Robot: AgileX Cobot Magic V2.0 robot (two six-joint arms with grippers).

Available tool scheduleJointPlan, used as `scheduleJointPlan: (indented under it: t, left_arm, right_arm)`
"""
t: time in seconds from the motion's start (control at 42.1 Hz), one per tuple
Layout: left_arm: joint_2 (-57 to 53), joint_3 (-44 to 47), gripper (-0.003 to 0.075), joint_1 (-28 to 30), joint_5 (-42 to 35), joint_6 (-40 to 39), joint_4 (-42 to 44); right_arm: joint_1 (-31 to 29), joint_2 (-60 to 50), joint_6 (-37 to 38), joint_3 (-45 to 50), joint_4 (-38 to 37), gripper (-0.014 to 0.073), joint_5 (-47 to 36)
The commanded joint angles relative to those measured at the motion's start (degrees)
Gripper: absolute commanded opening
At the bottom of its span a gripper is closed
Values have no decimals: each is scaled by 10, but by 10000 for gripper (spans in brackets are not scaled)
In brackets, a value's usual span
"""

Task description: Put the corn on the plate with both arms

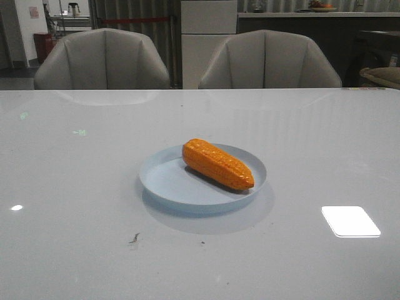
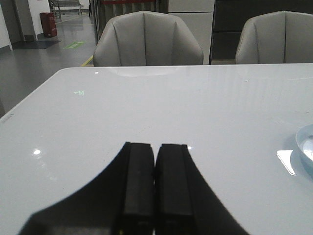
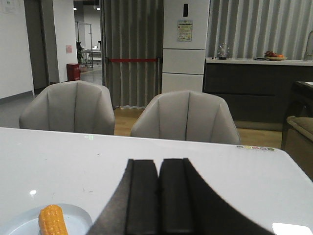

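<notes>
Corn (image 1: 217, 164) lies on the plate (image 1: 165, 184) near the middle of the white table (image 1: 75, 187) in the front view. The cob rests slantwise, its blunt end toward the far left rim and its tapered end toward the near right rim, filling the right half of the pale-blue dish. No gripper shows in this view. Two grey chairs (image 1: 103, 59) stand behind the far edge of the table, and a bright rectangular reflection (image 1: 350, 221) sits on the tabletop to the right of the plate, well apart from it. A small dark scuff (image 1: 134, 238) marks the surface in front of the plate.

From the left wrist view, the left gripper (image 2: 155, 188) has its two black fingers pressed together, with only a thin seam between them and nothing held. It hangs over bare tabletop. A sliver of the plate's rim (image 2: 304, 144) shows at the edge of the picture, well apart from the fingers.

From the right wrist view, the right gripper (image 3: 159, 196) likewise has its fingers closed against each other, pinching nothing. The corn (image 3: 52, 220) sits on the plate (image 3: 78, 218) just beside the gripper's dark body, not touching it, with its blunt end facing away from the camera.
</notes>
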Motion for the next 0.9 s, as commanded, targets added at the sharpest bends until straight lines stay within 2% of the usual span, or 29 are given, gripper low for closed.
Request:
scheduleJointPlan:
  t: [0.0,0.262,0.476,0.88]
  left_arm:
    - [-12,21,94,-1,-46,0,-5]
    - [-12,21,94,-1,-46,0,-5]
    - [-12,21,94,-1,-46,0,-5]
    - [-12,21,94,-1,-46,0,-5]
  right_arm:
    - [-14,-21,-3,15,2,64,-59]
    - [-28,-34,-3,104,2,57,-100]
    - [-28,-34,-3,186,2,57,-172]
    - [-28,-34,-3,187,2,57,-149]
